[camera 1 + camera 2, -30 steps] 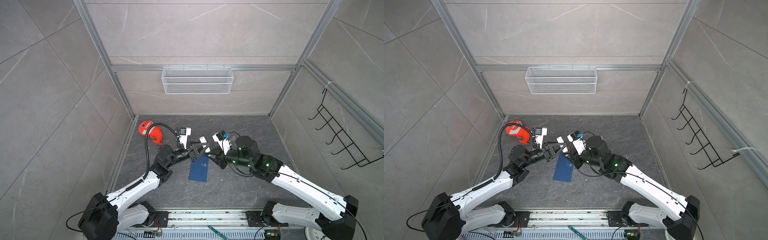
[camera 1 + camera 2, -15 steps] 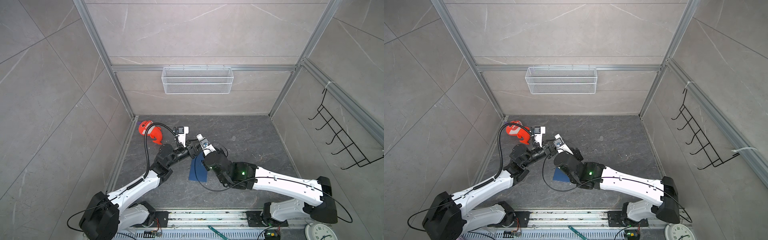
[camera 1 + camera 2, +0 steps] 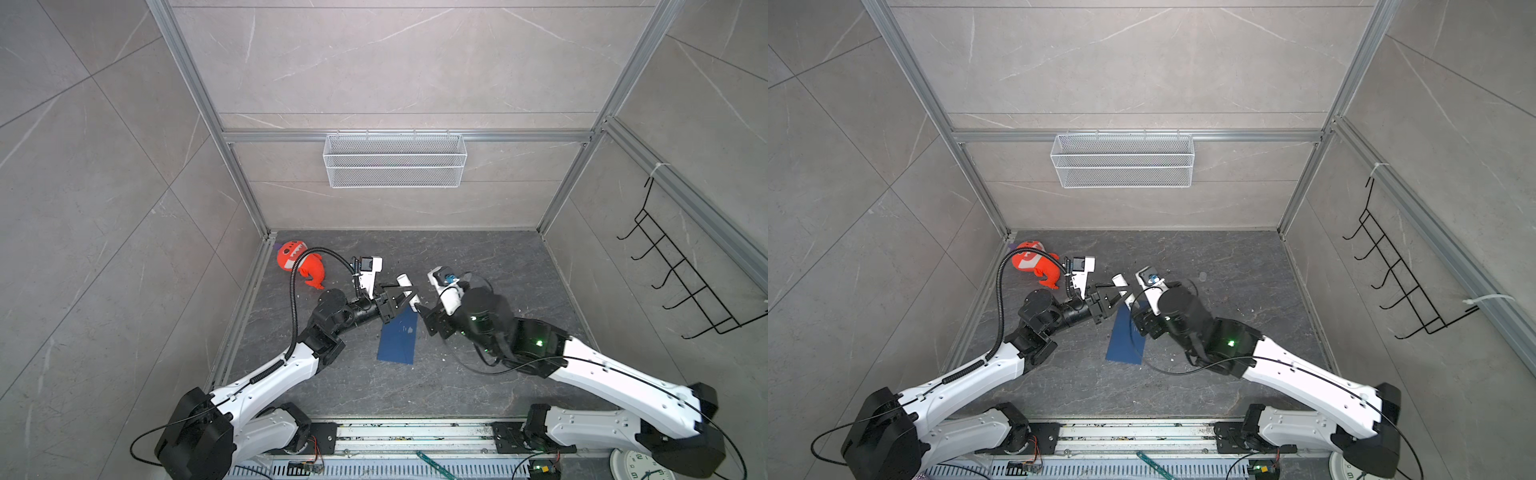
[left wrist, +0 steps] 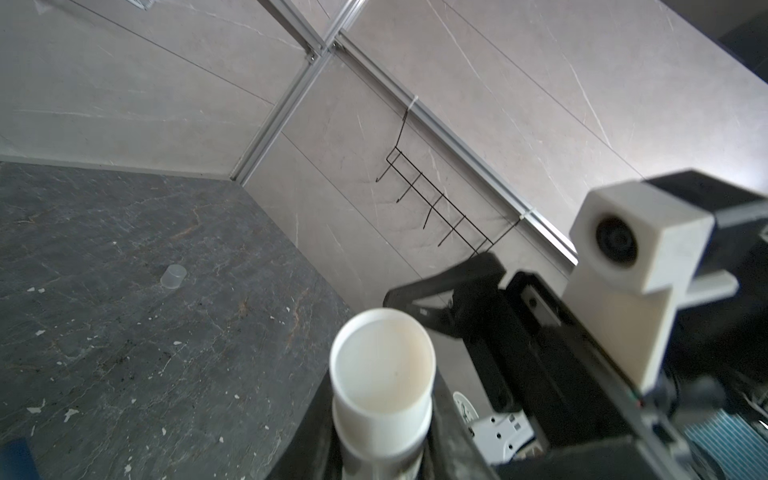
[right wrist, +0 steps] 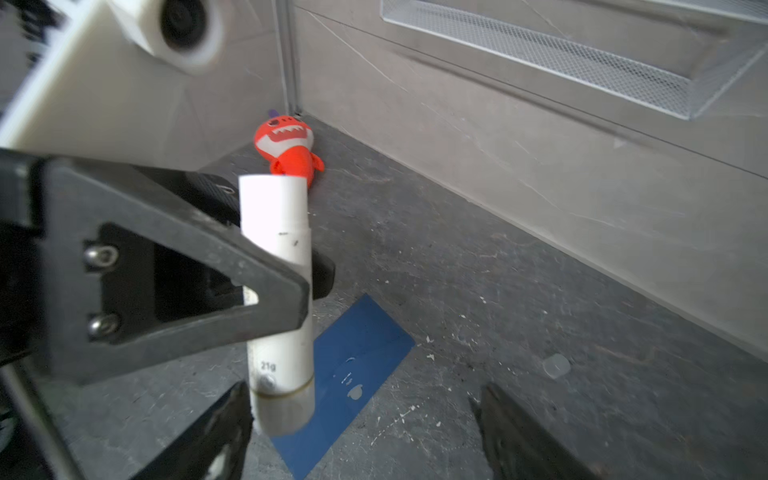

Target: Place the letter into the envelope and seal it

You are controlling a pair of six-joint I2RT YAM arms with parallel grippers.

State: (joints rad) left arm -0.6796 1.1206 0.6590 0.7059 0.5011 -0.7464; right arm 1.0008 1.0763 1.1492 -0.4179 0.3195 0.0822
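Note:
The dark blue envelope [image 3: 398, 340] [image 3: 1126, 340] [image 5: 357, 365] lies flat on the dark floor with a small pale mark on it. The letter is out of view. My left gripper [image 3: 409, 295] [image 3: 1121, 296] [image 4: 382, 449] is shut on a white glue stick [image 3: 405, 284] [image 3: 1121, 282] [image 4: 382, 365] [image 5: 276, 266], held upright above the envelope's far end. The stick's lower end is pale and translucent. My right gripper [image 3: 422, 318] [image 3: 1133, 316] [image 5: 365, 440] is open beside that lower end, with nothing between its fingers.
A small clear cap [image 4: 173, 276] [image 5: 556, 365] stands on the floor to the right. A red shark plush [image 3: 299, 264] [image 5: 286, 145] lies in the back left corner. A wire basket [image 3: 395, 160] hangs on the back wall, a black hook rack [image 3: 681, 282] on the right wall.
My right gripper, shut at the stick's lower end a second ago, now stands open. The left gripper still holds the stick in the same place.

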